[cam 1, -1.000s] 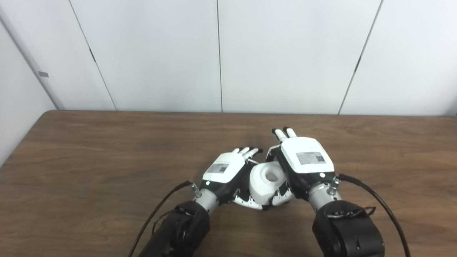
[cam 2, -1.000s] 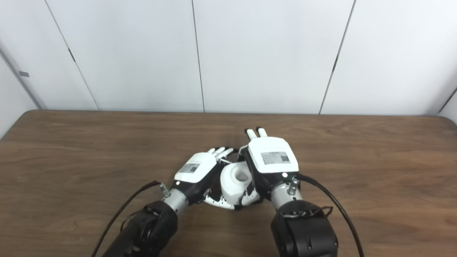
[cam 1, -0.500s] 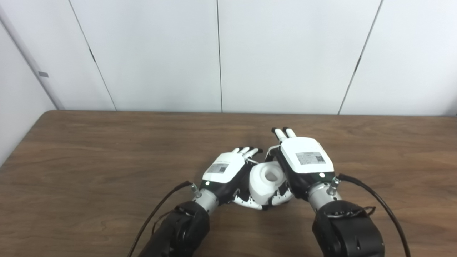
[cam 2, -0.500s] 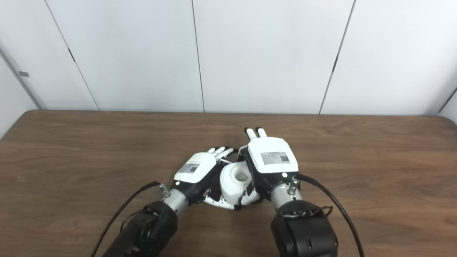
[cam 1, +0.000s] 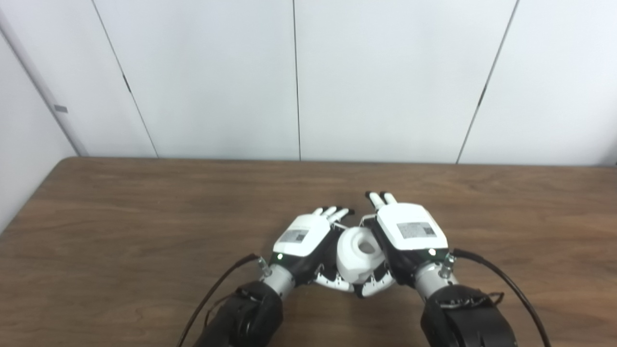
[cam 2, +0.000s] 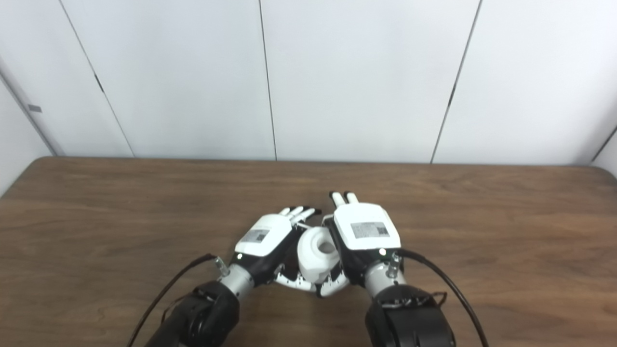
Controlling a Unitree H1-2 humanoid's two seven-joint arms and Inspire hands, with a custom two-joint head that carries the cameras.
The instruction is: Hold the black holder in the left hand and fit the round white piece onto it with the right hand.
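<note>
White piece (cam 1: 357, 253) sits wedged between both hands, opening facing up toward 1 o'clock. Right hand (cam 1: 407, 232) at its 3 o'clock, fingers wrapped on it; left hand (cam 1: 303, 236) at 9 o'clock, cupping. Holder hidden; can't tell left's grip. Bare table (cam 1: 120, 217) around.

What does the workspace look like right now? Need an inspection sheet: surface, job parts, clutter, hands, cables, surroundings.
Surface: brown wooden table, bare part shows wood grain.
Job's things: round white piece between both hands, its hollow facing up; black holder not clearly visible.
Clutter: nothing seen.
Hands: left hand cupped against the piece's left side; right hand cupped against its right side; grip contact hidden.
Cables: black cable at the left wrist; black cable at the right wrist.
Surroundings: white wall panels behind.
</note>
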